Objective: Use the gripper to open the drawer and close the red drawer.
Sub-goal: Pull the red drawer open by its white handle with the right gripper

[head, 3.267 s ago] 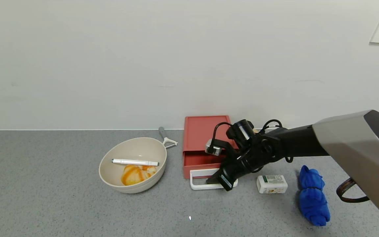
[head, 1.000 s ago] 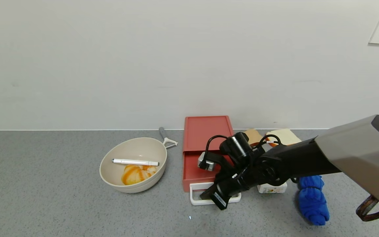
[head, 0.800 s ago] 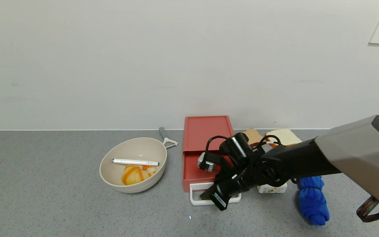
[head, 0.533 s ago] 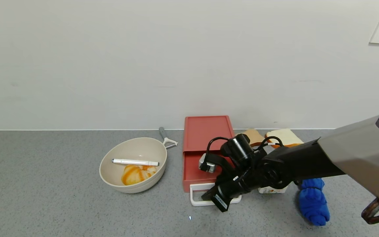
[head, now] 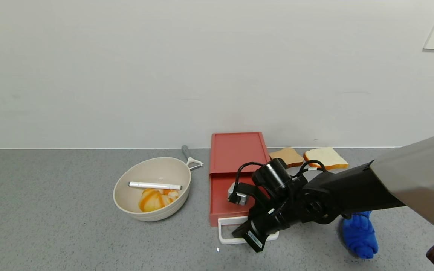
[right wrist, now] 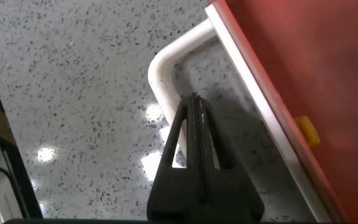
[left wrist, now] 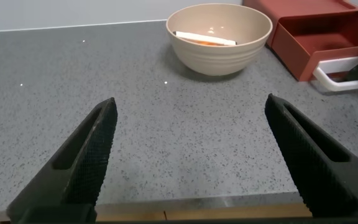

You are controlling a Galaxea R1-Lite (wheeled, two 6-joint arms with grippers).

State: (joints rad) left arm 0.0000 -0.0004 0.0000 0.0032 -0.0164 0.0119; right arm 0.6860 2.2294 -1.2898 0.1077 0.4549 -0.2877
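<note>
The right pincer (head: 252,235), tips pressed together, sits hooked inside the drawer (head: 229,188) handle (head: 226,237) to drag the tray out; the left pincer (left wrist: 191,158) idles spread apart

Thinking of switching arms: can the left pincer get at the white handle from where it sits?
Probably not cleanly: the left pincer sits open and far back, and the right pincer already occupies the handle loop.

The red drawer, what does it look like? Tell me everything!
The drawer is a flat coral-red box, plastic by its look, lying on the grey counter near the wall. Its tray is slid partly out and holds a small yellow thing. A white loop handle sticks out in front, and the right gripper, shut, is hooked inside that loop.
</note>
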